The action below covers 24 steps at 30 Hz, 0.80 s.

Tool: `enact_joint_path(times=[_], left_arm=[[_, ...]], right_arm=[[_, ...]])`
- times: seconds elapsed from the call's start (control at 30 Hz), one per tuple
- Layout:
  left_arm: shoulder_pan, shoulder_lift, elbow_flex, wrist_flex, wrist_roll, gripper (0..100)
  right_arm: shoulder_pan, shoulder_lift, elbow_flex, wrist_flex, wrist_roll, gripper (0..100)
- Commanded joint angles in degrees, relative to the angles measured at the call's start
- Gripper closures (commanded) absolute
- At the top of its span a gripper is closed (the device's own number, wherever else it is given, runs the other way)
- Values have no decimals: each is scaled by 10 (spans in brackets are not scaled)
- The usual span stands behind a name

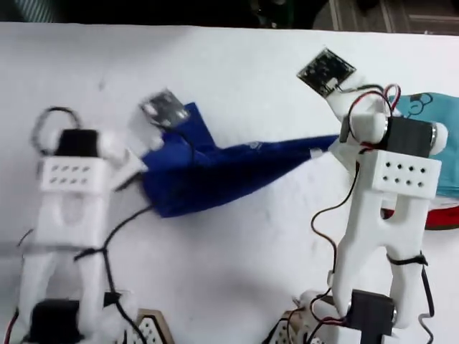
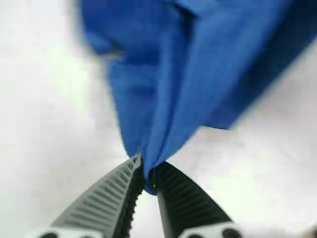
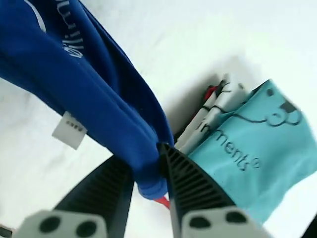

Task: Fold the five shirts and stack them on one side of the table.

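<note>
White bench (image 1: 237,64) underneath everything. At its near edge, two white arms: left arm (image 1: 68,208) toward the left corner, right arm (image 1: 380,215) toward the right corner, both leaning in over the surface.

Across the middle of the bench, a blue shirt (image 1: 215,172), bunched and drawn into a long band between the two arms. Wide and rumpled at the left end, narrowing almost to a point at the right end.

By the right edge, just past the right arm, a stack of folded shirts (image 1: 439,111). On top, a teal shirt (image 3: 257,148); white and red layers peeking out beneath it.

At the wide end, left gripper (image 2: 147,176) clamped narrow on a gathered fold of the blue cloth, ridged fingers pressed against it from both sides. At the thin end, right gripper (image 3: 148,163) pinched on a wad of the same cloth, just beside the teal shirt.

Close to that end, a small white label (image 3: 69,130) sticking out from the blue fabric.
</note>
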Motion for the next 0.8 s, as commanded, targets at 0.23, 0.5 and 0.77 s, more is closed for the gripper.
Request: enact_joint_path(times=[0.23,0.5,0.77], left_arm=[[-95,-106,-323,-1,-4,979],[-118,-105,-542,-76,-4,979],[-144,-109,-637,-113,-5,978]], right_arm=[[-71,-26,-276,20,-1,979],[-76,-26,-393,-4,-37,979],[-63,-27,-495,0,-38,979]])
